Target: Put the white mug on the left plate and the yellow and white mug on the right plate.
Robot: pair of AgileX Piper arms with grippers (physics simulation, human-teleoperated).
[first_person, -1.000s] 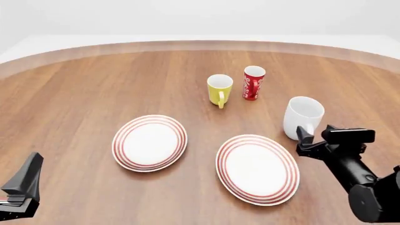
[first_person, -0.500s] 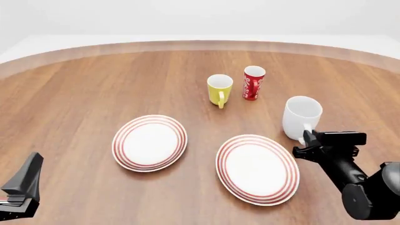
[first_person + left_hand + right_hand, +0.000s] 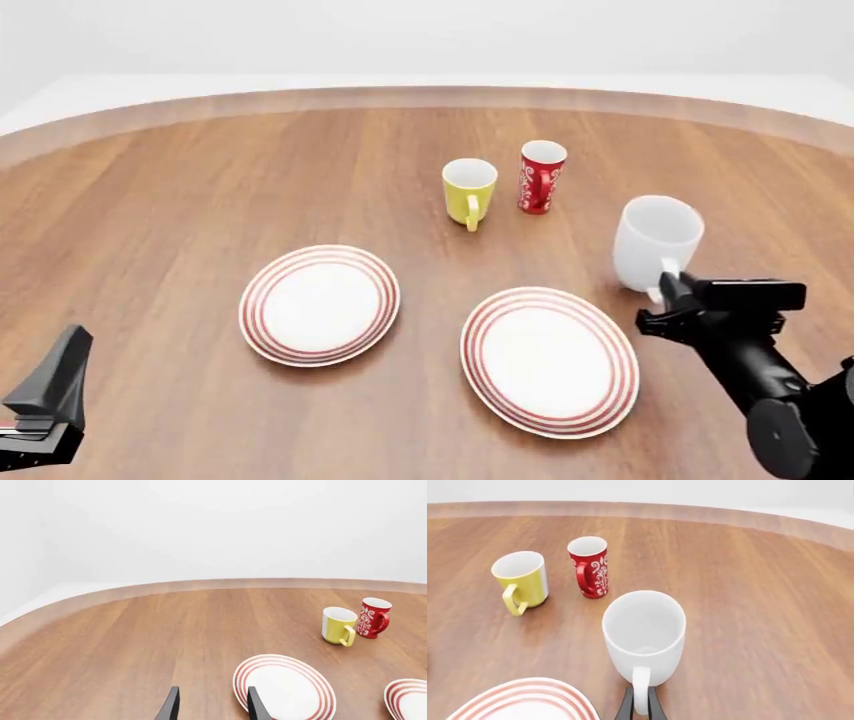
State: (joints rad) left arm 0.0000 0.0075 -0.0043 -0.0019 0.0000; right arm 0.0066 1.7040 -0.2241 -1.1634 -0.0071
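Meanwhile, right tool (image 3: pixel 663 296) was clamped on the white mug (image 3: pixel 655 247)'s handle, mug near counter's right edge, just beyond right plate (image 3: pixel 549 361). Left tool (image 3: pixel 212 707) sat open, holding nothing.

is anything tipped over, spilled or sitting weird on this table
Only the white mug: it leans slightly while the right claw pinches its handle. The yellow and white mug and red cup stand upright, both plates lie flat, nothing spilled.
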